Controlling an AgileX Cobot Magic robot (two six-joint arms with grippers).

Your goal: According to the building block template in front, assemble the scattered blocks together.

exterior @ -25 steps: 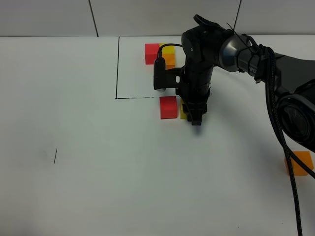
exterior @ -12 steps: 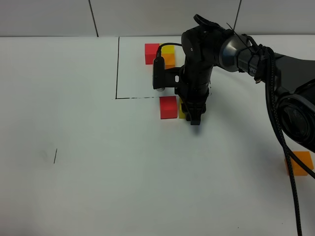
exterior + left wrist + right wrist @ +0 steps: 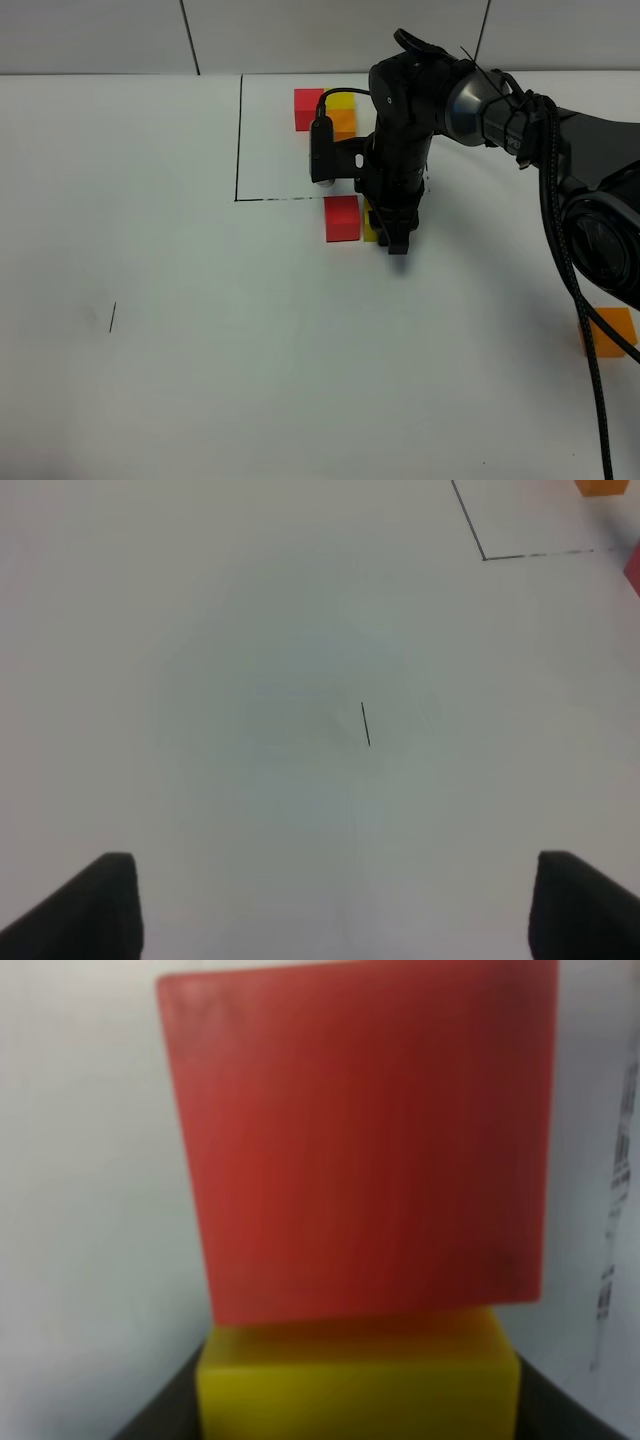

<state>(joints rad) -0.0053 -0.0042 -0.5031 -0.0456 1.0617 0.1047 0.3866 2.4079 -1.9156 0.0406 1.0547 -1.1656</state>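
Right gripper [image 3: 397, 238] | clamped on yellow cube [image 3: 357, 1375] | yellow abuts red cube [image 3: 360, 1140]

R hand [image 3: 397, 242], yellow cube [image 3: 369, 228] by red cube [image 3: 342, 218]

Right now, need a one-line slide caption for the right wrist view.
Right gripper holding the yellow cube against the red cube, which sits slightly skewed on the white table.

On the white table [image 3: 200, 350] lie the template [image 3: 325, 110], red cube [image 3: 342, 219], yellow cube [image 3: 369, 226] beside it, and orange cube [image 3: 612, 332].
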